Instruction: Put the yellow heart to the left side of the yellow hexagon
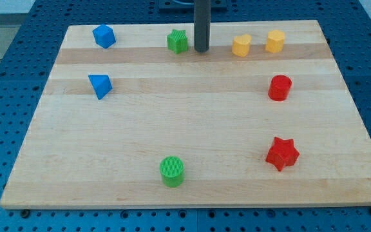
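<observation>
The yellow heart (241,46) lies near the view's top, right of centre. The yellow hexagon (275,40) lies just to its right, a small gap between them. My tip (201,49) rests on the board to the left of the heart, between it and the green star (178,41), closer to the star. It touches neither block.
A blue block (104,36) lies at the top left and a blue triangle (100,85) below it. A red cylinder (279,87) and a red star (281,153) lie on the right. A green cylinder (172,171) lies near the bottom. The wooden board (185,116) ends in blue table.
</observation>
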Robot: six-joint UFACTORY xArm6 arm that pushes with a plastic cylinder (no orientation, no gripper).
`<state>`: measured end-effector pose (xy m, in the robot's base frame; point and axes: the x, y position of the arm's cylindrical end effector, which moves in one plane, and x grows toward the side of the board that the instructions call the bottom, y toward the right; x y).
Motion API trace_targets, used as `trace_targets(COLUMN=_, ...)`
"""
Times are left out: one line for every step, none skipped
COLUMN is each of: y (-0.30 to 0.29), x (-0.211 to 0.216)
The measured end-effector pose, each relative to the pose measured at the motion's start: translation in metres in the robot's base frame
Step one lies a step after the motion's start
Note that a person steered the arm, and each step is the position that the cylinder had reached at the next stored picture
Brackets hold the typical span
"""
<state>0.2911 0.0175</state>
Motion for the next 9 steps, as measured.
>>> trace_targets(y=0.008, x=0.004)
trace_targets(y=0.016, x=0.004)
trace_targets(y=0.033, x=0.004)
trace_targets(y=0.034, x=0.004)
trace_targets(y=0.034, x=0.001)
trace_targets(y=0.034, x=0.001)
trace_targets(y=0.050, x=0.001)
trace_targets(y=0.066, x=0.001)
trace_targets(y=0.073, x=0.001)
